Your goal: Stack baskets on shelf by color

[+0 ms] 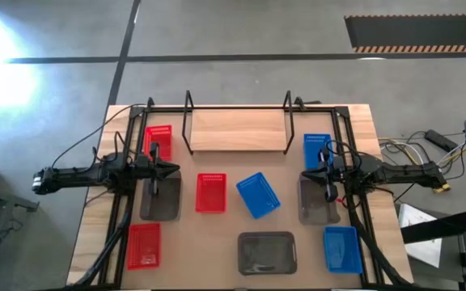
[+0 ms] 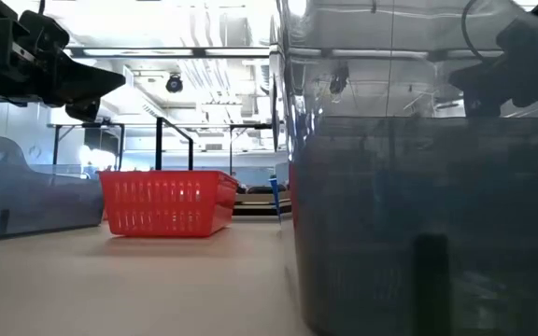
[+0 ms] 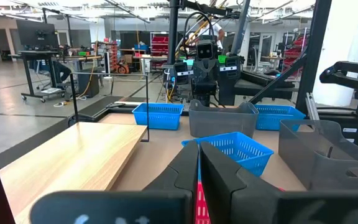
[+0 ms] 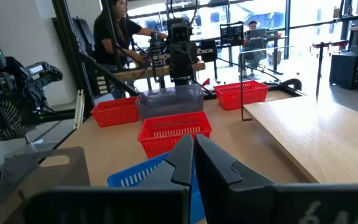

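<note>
The wooden shelf (image 1: 237, 129) stands at the table's far middle, with nothing on it. Red baskets sit at the far left (image 1: 158, 141), the middle (image 1: 210, 192) and the near left (image 1: 144, 245). Blue baskets sit at the far right (image 1: 316, 149), the middle (image 1: 258, 195) and the near right (image 1: 341, 246). Grey baskets sit at the left (image 1: 159, 198), the right (image 1: 318, 200) and the near middle (image 1: 267, 252). My left gripper (image 1: 168, 169) hovers shut above the left side, and my right gripper (image 1: 310, 175) hovers shut above the right side. Both are empty.
Black frame rails (image 1: 128, 162) run along both table sides under the arms. In the low view the near grey basket (image 2: 418, 215) fills the right half. Beyond the table people sit at desks (image 4: 120, 31). Bare tabletop lies between the shelf and the middle baskets.
</note>
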